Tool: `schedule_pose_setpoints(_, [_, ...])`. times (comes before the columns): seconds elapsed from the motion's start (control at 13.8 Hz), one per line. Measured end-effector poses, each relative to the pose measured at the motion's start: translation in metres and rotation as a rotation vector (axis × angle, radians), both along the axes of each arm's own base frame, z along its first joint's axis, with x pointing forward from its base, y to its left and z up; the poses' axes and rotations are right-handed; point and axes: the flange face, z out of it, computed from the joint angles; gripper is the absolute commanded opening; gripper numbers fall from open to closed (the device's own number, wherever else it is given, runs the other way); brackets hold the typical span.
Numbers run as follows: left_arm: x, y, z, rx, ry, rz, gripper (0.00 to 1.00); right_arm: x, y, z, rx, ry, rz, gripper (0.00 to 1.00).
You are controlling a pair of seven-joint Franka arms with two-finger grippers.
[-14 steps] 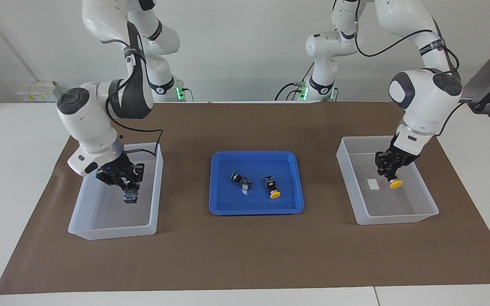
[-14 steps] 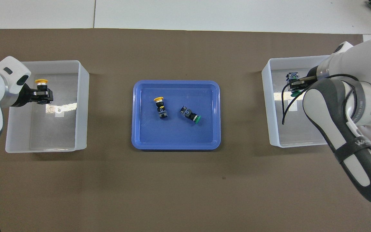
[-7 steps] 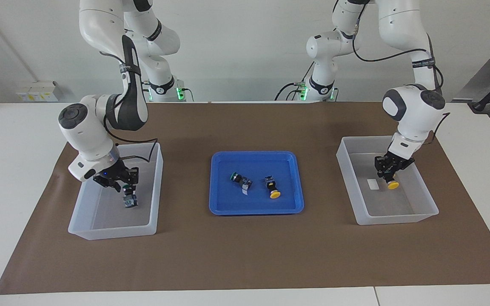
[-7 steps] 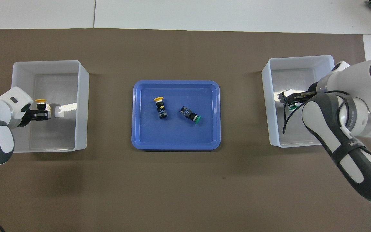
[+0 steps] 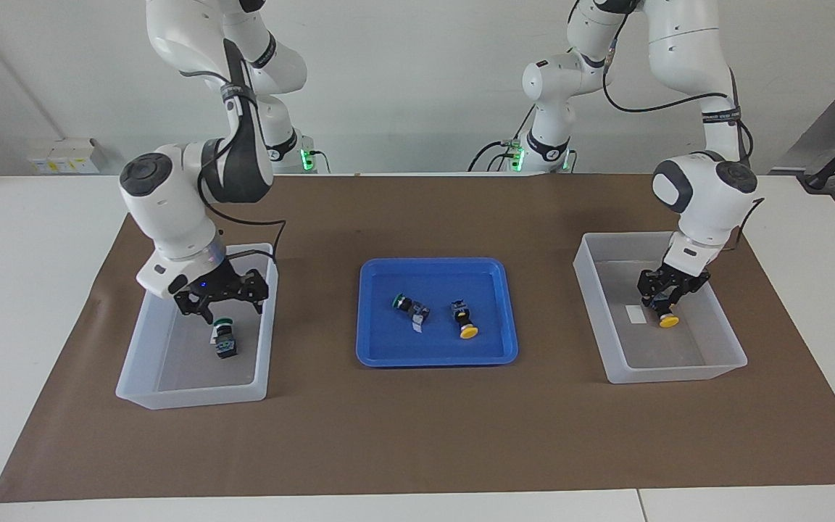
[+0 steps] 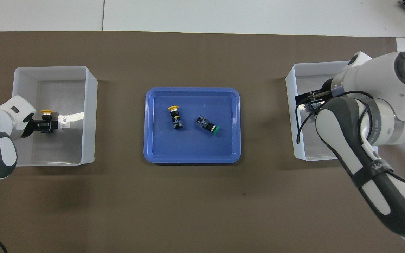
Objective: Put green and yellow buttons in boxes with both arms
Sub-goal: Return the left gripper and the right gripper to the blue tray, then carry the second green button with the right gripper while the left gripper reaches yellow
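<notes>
Overhead: right gripper (image 5: pixel 222 303), jaws spread, above a green-capped black push-button (image 5: pixel 224 341) in the translucent white plastic bin (image 5: pixel 193 391) at three o'clock of the shallow blue tray (image 5: pixel 432 359); left gripper (image 5: pixel 667 308), jaws unreadable, at a yellow-capped push-button (image 5: pixel 670 321) in the nine-o'clock twin bin (image 5: pixel 678 371).

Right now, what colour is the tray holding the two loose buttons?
Blue tray; the overhead view shows it best.

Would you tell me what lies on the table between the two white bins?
The blue tray lies between the bins, plain in both views, holding a green button and a yellow button.
</notes>
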Motion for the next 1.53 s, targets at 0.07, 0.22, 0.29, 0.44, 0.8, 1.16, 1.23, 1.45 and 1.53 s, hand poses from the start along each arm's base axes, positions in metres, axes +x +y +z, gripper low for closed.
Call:
schedule_pose_setpoints(0.07, [0.007, -0.003, 0.011, -0.004, 0.007, -0.006, 1.0, -0.002, 0.038, 0.008, 0.009, -0.018, 0.022, 1.0])
schedule_pose_setpoints(0.22, [0.028, -0.001, 0.054, -0.011, 0.038, -0.01, 1.0, -0.015, 0.104, 0.009, 0.025, -0.029, 0.05, 1.0])
schedule_pose_setpoints(0.29, [0.038, 0.002, 0.082, -0.013, 0.049, -0.011, 1.0, -0.021, 0.131, 0.003, 0.029, -0.029, 0.072, 1.0])
schedule_pose_setpoints(0.44, [0.05, -0.008, 0.123, -0.017, 0.043, -0.01, 1.0, -0.029, 0.176, -0.019, 0.039, -0.046, 0.118, 1.0])
schedule_pose_setpoints(0.8, [0.056, -0.15, 0.144, -0.071, 0.038, 0.103, 1.0, -0.053, 0.255, -0.077, 0.048, -0.039, 0.196, 1.0])
schedule_pose_setpoints(1.16, [0.037, -0.249, 0.135, -0.104, 0.046, 0.153, 1.0, -0.057, 0.271, -0.122, 0.041, -0.034, 0.213, 0.32])
schedule_pose_setpoints(1.23, [0.033, -0.261, 0.129, -0.113, 0.035, 0.16, 1.0, -0.058, 0.27, -0.126, 0.037, -0.028, 0.212, 0.0])
schedule_pose_setpoints(1.45, [0.015, -0.291, 0.103, -0.139, 0.003, 0.177, 1.0, -0.061, 0.268, -0.131, 0.032, -0.017, 0.212, 0.0])
schedule_pose_setpoints(1.53, [0.009, -0.301, 0.094, -0.148, -0.004, 0.186, 1.0, -0.061, 0.268, -0.13, 0.032, -0.018, 0.211, 0.0])
